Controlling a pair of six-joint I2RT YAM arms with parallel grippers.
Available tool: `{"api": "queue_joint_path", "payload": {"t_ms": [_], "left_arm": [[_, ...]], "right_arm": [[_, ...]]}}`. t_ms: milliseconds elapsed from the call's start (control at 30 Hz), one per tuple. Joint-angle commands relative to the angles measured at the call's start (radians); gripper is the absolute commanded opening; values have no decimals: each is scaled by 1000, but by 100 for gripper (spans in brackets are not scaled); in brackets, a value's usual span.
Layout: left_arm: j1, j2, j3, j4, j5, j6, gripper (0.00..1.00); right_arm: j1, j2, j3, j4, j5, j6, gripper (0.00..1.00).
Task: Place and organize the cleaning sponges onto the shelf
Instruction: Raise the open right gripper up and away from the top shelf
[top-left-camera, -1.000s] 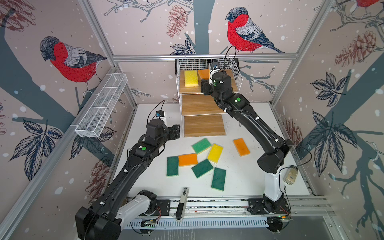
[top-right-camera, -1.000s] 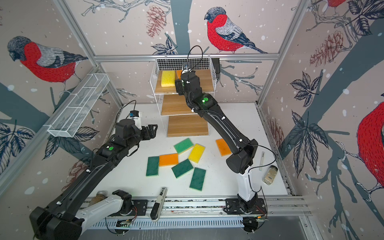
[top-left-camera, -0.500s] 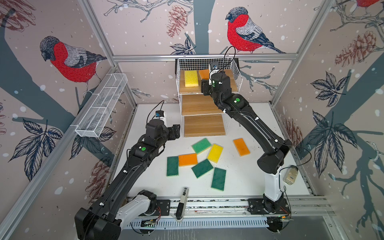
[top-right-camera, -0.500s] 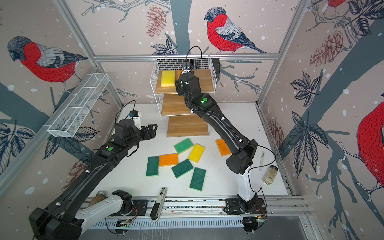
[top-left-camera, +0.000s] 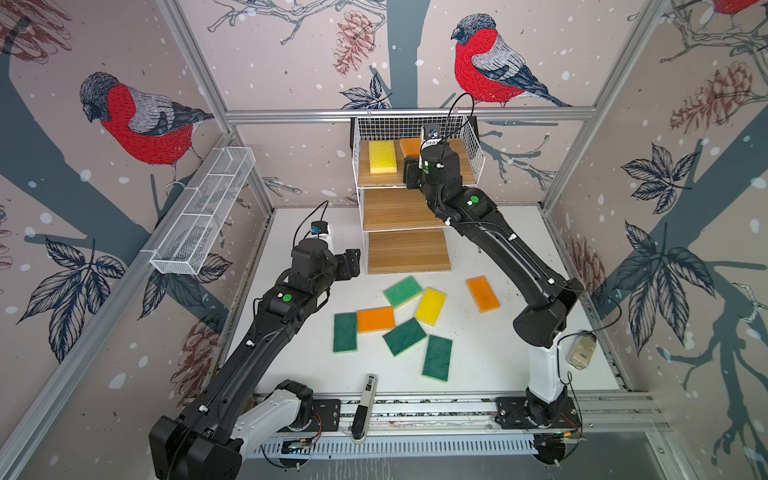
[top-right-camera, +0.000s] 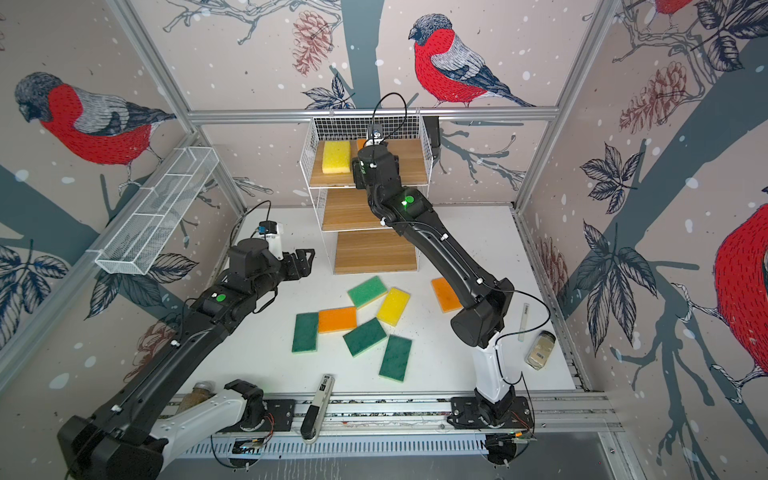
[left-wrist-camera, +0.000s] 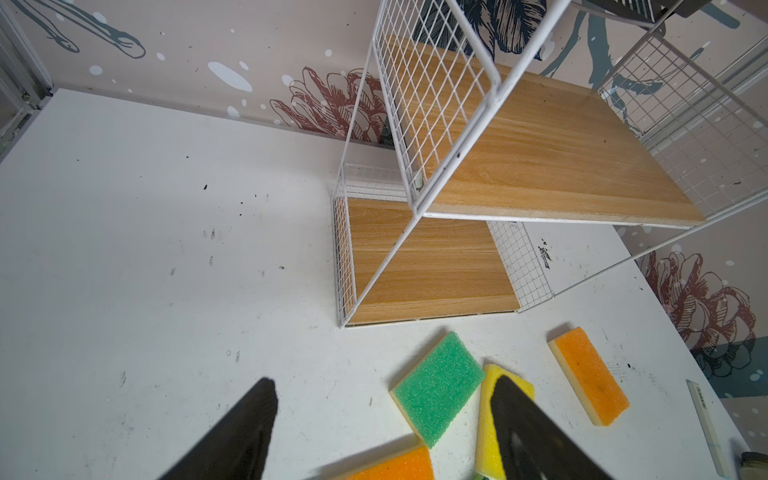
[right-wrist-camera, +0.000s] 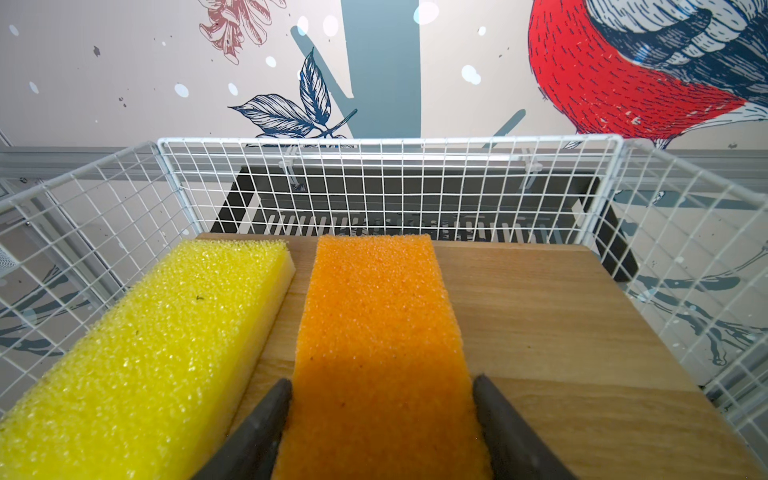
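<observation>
Sponge, the orange one (right-wrist-camera: 380, 332), lies flat on the top tier of the shelf (right-wrist-camera: 561, 316), just beside the yellow sponge (right-wrist-camera: 166, 332), with a thin strip of wood between them. Its long axis runs straight away from my right end effector (right-wrist-camera: 381, 378) toward the back grid (right-wrist-camera: 390, 187). My fingers (right-wrist-camera: 266, 415) straddle its near end, tips at both long edges. Whether they pinch it or merely flank it I cannot tell. A straight retreat along that axis should, I judge, leave it aligned. My left end effector (left-wrist-camera: 384, 379) hangs wide open and empty over the bench (top-left-camera: 478, 353), nearer the seven loose sponges (top-left-camera: 376, 319).
</observation>
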Motion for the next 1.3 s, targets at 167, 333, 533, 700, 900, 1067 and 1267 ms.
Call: {"api": "queue_joint_path", "payload": {"t_ms": [167,333,533,700,900,1067,1267], "left_arm": [[2,-11,-3,29,11,13,82],[2,-12,-5,31,17,11,82],[2,-14,-4,32,20,10,82],[1,-15,-6,33,25,8,82],[3,-17,-6,33,32,8,82],[1,-23,-12,34,32,7,82],[2,-27,-15,36,34,7,82]], "right_arm": [[31,37,21,-134,25,61,67],[36,43,22,-156,57,88,68],[38,33,23,-167,101,99,67],[47,26,22,-174,120,96,69],[56,29,25,-181,133,98,74],[56,31,24,-174,114,96,77],[60,7,24,-158,118,72,81]]}}
